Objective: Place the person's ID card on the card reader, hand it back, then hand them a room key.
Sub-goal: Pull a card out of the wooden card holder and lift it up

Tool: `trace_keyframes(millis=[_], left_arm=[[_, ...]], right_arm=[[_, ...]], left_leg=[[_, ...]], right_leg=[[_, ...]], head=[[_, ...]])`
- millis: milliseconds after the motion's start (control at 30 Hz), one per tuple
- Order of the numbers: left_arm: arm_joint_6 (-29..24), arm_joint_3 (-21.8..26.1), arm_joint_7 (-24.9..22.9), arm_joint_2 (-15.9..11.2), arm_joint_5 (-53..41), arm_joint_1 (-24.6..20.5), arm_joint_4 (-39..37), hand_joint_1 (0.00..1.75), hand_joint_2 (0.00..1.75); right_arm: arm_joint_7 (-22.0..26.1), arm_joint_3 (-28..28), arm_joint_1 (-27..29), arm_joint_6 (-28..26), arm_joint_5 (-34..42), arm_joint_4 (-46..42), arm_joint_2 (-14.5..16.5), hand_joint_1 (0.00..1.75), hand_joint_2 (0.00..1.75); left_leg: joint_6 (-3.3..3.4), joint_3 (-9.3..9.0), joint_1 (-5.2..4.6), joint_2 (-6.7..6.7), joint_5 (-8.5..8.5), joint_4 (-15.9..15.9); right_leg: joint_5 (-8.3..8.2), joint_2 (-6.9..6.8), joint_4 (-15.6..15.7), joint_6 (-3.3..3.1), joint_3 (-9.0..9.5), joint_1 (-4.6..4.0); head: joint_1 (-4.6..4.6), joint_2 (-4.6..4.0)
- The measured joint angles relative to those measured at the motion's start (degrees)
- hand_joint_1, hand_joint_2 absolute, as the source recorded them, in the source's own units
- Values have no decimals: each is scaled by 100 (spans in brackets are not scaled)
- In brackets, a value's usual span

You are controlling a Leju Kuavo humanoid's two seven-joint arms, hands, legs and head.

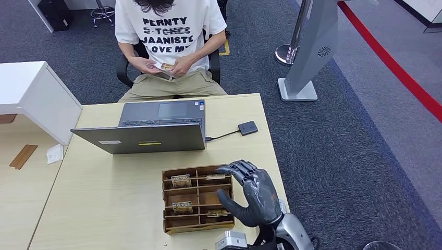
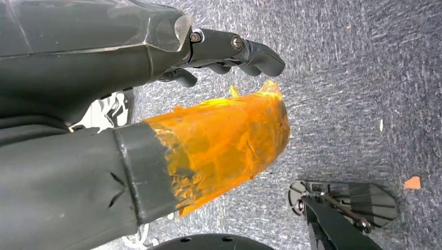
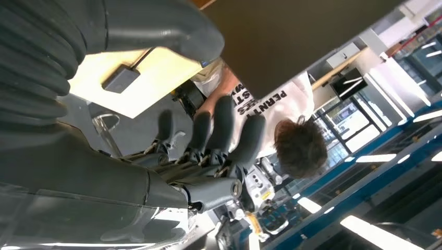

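Your right hand [image 1: 254, 194] hovered spread, empty, over the tray [image 1: 169, 199] | left hand [image 2: 229, 52] hung empty, fingers loosely curled | person [image 1: 167, 31] held the card [image 1: 167, 66]

This looks like an office or lobby set up as a hotel check-in counter. A pale wooden desk [image 1: 104, 208] carries an open laptop [image 1: 151, 127], a wired card reader [image 1: 247, 127] and a wooden tray [image 1: 197, 199] of cards. A person [image 1: 167, 47] sits opposite on an office chair. Grey carpet [image 1: 333, 156] covers the floor, with a red line [image 1: 396, 67] and a kiosk stand [image 1: 307, 52] nearby.
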State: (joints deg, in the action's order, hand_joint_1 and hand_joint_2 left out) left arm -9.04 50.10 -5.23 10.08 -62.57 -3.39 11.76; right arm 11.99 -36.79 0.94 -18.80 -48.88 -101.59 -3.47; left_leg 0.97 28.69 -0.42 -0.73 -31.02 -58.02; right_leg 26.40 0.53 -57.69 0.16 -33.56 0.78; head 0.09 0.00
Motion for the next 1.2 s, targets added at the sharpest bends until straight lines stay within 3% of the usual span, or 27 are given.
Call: trace_keyframes(millis=[233, 367, 600, 733, 833, 1200], left_arm=[[-13, 0, 3, 2, -82, -3, 0, 0, 0], [-13, 0, 3, 3, -123, -3, 0, 0, 0], [-8, 0, 3, 2, -186, -5, 0, 0, 0], [-5, 0, 5, 2, -233, -5, 0, 0, 0], [-5, 0, 15, 2, -260, -5, 0, 0, 0], [20, -1, 38, 4, -304, -5, 0, 0, 0]], right_arm=[[-223, -383, -233, -92, -573, 328, -22, 41, 175], [-329, -538, -365, -105, -726, 519, -22, 62, 175], [-515, -743, -600, -112, -870, 875, -18, 81, 175], [-634, -805, -742, -151, -944, 1076, -5, 77, 175], [-711, -818, -848, -187, -1000, 1227, 22, 90, 175], [-888, -826, -1090, -223, -1128, 1616, 129, 88, 175]], left_leg=[[0, 0, 0, 0, 0, 0], [0, 0, 0, 0, 0, 0], [0, 0, 0, 0, 0, 0], [0, 0, 0, 0, 0, 0], [0, 0, 0, 0, 0, 0], [0, 0, 0, -1, 0, 0]], right_leg=[[0, 0, 0, 0, 0, 0], [0, 0, 0, 0, 0, 0], [0, 0, 0, 0, 0, 0], [0, 0, 0, 0, 1, 0], [0, 0, 0, 0, 0, 0], [0, 0, 0, 0, 0, 0]], head=[[0, 0], [0, 0], [0, 0], [0, 0], [0, 0], [0, 0]])
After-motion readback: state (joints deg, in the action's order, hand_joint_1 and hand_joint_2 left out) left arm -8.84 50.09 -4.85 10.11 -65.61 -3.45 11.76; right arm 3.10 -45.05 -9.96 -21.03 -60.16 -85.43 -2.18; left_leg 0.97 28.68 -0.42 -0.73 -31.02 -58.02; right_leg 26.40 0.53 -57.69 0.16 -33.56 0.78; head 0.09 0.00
